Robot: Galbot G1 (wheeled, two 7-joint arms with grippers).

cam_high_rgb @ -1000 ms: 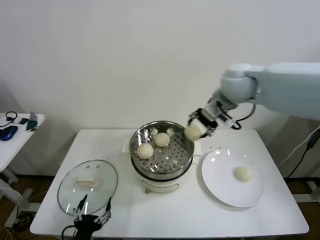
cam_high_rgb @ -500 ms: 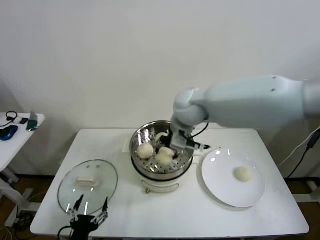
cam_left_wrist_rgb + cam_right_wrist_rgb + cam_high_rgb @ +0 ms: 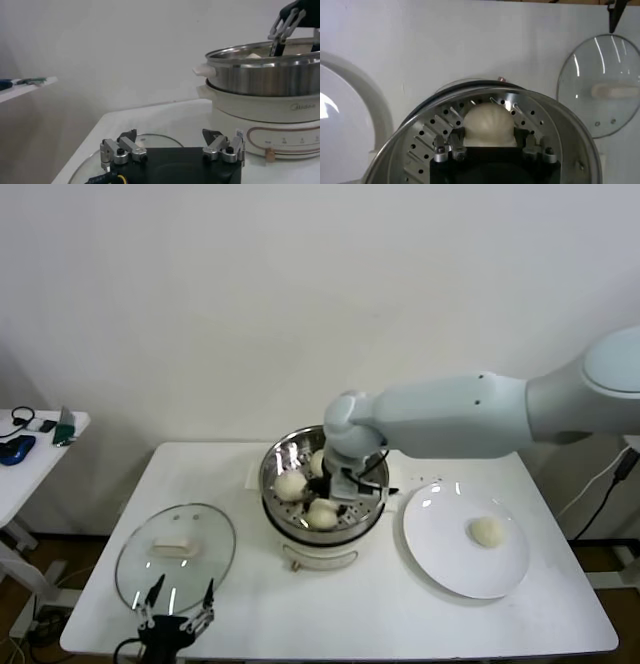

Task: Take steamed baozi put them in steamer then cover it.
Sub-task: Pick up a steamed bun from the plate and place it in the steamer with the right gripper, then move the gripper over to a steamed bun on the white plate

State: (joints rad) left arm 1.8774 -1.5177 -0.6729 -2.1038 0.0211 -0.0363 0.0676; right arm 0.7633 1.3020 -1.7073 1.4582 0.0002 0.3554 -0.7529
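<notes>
Over on the far left, a small side table (image 3: 30, 446) carries a few dark bits and pieces, too small to make out. On the main white table (image 3: 340, 604), the left gripper (image 3: 178, 616) hangs at the near edge, fingers spread wide with nothing between them, just in front of the cover (image 3: 175, 557). That glass lid lies flat on the tabletop, cream handle up, well apart from the pot; the left wrist view shows its rim right under the open fingers (image 3: 122, 150).

Centre stage: the steamer (image 3: 322, 489), shiny steel on its cream base, lid off. The right arm reaches in from the right and the right gripper (image 3: 336, 489) is down inside the pot. The right wrist view shows its fingers (image 3: 451, 145) set either side of a baozi (image 3: 488, 125) that rests on the perforated tray (image 3: 420, 145); whether they are pressing it or just clear of it, I cannot tell. In the head view that bun (image 3: 321, 513) sits at the near side of the tray, a second bun (image 3: 291, 485) lies toward the left, and a third (image 3: 318, 460) peeks out at the back, partly hidden by the arm.

To the right, the white plate (image 3: 440, 564) lies beside the steamer with one last baozi (image 3: 486, 531) on it.
</notes>
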